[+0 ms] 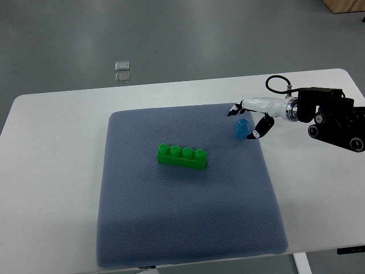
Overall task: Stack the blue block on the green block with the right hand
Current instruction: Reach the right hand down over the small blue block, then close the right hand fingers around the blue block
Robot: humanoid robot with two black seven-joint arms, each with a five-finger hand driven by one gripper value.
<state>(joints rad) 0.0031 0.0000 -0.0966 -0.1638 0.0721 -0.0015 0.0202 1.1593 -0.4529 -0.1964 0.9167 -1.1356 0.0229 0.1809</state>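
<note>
Top view: I have the right robot hand (249, 121) at the blue block (242, 129), upper right of the mat (188, 228) on the counter (51, 171), fingers spread around it, not yet clamped. The green block (182, 156) lies mid-frame, well apart. I judge this the grasp step; next I must clench, lift, carry left.

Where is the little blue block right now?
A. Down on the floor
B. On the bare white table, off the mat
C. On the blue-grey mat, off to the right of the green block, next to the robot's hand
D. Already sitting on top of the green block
C: the blue block stands on the blue-grey mat near its right edge, apart from the green block, with the right hand spread around it.
</note>
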